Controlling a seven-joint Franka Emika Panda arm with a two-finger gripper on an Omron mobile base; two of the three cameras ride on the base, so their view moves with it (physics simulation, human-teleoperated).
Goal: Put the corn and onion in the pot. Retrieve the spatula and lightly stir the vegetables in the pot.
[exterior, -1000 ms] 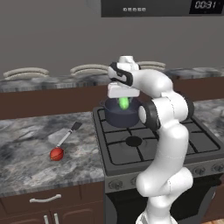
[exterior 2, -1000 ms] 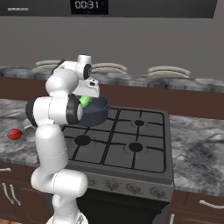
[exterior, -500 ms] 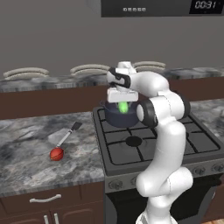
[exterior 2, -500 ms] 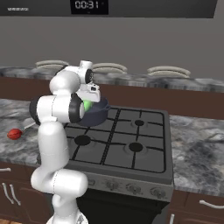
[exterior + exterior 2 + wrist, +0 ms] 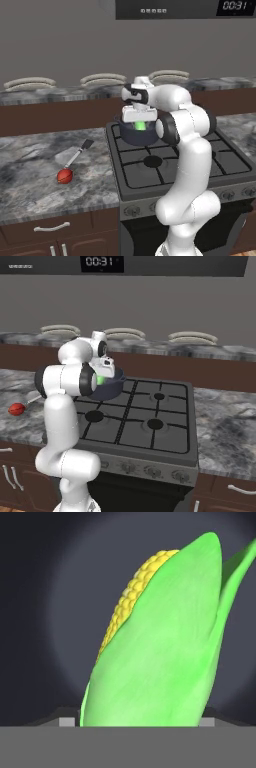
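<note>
My gripper [image 5: 140, 122] hangs over the dark blue-grey pot [image 5: 129, 137] on the stove's back left burner, shut on the light-green corn [image 5: 140, 125]. In the hand view the corn [image 5: 160, 652], husk partly peeled off yellow kernels, stands between the fingertips [image 5: 64, 721] with the pot's dark inside [image 5: 45, 612] behind it. From the right, the corn [image 5: 100, 380] dips into the pot [image 5: 113, 387]. The red onion [image 5: 64, 175] lies on the counter left of the stove, beside the spatula [image 5: 75, 154]. The onion [image 5: 16, 409] also shows at the left edge.
The black gas stove [image 5: 165, 165] has several burners with bare grates in front of and right of the pot. Grey marble counter [image 5: 30, 180] runs left of it. Chair backs show behind the back ledge. Cabinet drawers [image 5: 52, 227] lie below.
The hand has come down with the corn, from above the pot's rim to the pot's mouth. The onion and spatula have not moved.
</note>
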